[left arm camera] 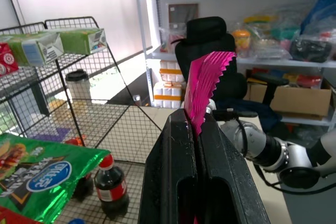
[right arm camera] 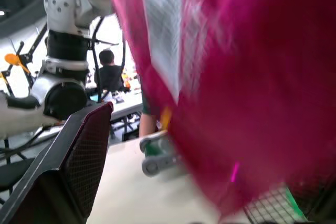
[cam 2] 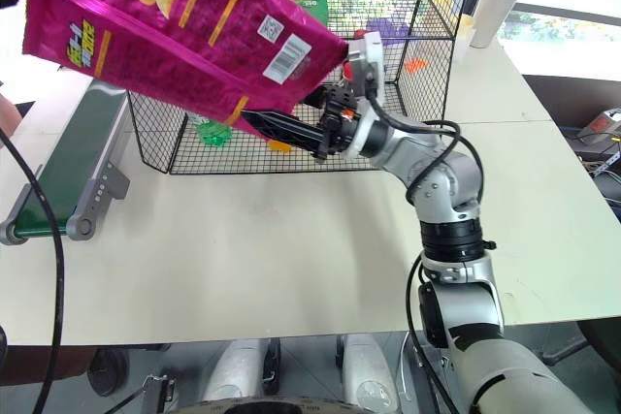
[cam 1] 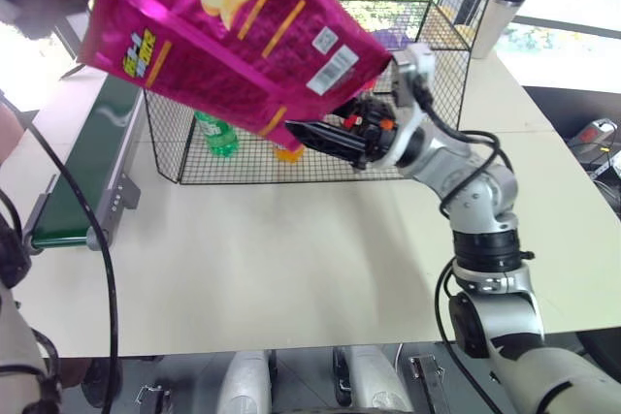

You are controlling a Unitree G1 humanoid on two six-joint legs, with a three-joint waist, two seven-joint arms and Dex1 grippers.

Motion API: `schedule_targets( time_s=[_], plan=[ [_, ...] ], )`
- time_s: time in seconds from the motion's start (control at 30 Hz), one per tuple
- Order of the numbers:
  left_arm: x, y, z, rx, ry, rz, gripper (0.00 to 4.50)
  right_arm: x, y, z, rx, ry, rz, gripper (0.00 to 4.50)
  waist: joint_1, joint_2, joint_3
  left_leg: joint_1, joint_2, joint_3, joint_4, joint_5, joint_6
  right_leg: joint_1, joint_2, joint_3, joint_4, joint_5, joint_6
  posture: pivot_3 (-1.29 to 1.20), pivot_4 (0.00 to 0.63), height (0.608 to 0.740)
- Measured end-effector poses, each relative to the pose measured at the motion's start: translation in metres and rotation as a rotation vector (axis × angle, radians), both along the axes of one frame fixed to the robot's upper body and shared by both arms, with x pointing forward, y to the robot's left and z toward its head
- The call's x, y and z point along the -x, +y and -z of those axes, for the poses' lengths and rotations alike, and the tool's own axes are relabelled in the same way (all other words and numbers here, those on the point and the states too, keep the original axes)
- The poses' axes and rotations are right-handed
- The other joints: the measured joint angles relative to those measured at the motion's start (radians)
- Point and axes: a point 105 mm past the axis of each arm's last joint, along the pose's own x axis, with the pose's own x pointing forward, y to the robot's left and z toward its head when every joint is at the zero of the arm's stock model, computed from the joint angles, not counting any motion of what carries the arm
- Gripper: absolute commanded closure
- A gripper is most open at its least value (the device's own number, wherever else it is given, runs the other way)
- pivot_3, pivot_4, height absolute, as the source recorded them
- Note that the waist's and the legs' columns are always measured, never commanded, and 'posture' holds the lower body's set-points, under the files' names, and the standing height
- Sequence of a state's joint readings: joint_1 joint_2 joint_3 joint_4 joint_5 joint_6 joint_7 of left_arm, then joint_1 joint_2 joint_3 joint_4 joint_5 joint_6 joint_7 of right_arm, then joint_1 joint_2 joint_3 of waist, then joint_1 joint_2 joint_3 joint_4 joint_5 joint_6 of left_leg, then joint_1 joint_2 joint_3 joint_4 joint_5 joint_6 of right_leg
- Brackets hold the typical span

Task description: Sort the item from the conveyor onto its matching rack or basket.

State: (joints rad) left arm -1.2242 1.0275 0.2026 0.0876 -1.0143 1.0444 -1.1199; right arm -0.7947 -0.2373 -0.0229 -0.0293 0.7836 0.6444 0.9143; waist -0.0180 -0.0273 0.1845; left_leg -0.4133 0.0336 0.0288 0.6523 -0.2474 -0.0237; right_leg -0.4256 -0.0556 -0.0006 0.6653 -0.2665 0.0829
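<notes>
Left eye view, pink bag [cam 1: 223, 31] slanting, barcode end lowest

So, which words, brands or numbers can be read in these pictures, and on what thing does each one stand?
None reads clearly.
Pink snack bag: yellow characters and barcode print, too small to read.
Green snack bag: white letters in a blue oval, too blurred.
Green cartons on the wire rack: print too small.

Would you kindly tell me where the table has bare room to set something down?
The white table lies bare between the conveyor and the right arm, in front of the wire rack. The rack's floor holds a few bottles and snack bags.
</notes>
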Motion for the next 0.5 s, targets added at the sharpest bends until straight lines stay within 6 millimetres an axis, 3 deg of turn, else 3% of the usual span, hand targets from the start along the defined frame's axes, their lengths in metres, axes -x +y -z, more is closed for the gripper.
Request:
schedule_targets(
  time_s=[0.07, 0.27, 0.4, 0.5],
  plan=[
    [-0.002, 0.000, 0.002, 0.002, 0.007, -0.006, 4.50, -0.003, 0.000, 0.001, -0.015, 0.003, 0.009, 1.28, 0.001, 0.000, 0.000, 0.000, 0.000, 0.000, 0.000, 0.000, 0.000, 0.000, 0.000, 0.000, -0.001, 0.000, 0.000, 0.00, 0.150, 0.740],
    [-0.009, 0.008, 0.005, 0.012, 0.014, -0.063, 4.50, -0.002, -0.004, 0.002, -0.014, -0.008, 0.016, 4.38, 0.003, 0.000, 0.000, 0.000, 0.000, 0.000, 0.000, 0.000, 0.000, 0.000, 0.000, 0.000, -0.001, 0.000, 0.000, 0.00, 0.150, 0.740],
    [-0.014, 0.013, 0.005, 0.019, 0.010, -0.097, 4.50, 0.003, -0.008, 0.001, 0.013, -0.024, 0.017, 4.48, 0.002, 0.000, 0.000, 0.000, 0.000, 0.000, 0.000, 0.000, 0.000, 0.000, 0.000, 0.000, -0.001, 0.000, 0.000, 0.00, 0.150, 0.740],
    [-0.020, 0.020, 0.005, 0.036, 0.008, -0.137, 3.70, 0.002, -0.017, 0.003, 0.054, -0.022, 0.057, 4.50, 0.002, 0.000, 0.000, 0.000, 0.000, 0.000, 0.000, 0.000, 0.000, 0.000, 0.000, 0.000, -0.001, 0.000, 0.000, 0.00, 0.150, 0.740]
  ],
)
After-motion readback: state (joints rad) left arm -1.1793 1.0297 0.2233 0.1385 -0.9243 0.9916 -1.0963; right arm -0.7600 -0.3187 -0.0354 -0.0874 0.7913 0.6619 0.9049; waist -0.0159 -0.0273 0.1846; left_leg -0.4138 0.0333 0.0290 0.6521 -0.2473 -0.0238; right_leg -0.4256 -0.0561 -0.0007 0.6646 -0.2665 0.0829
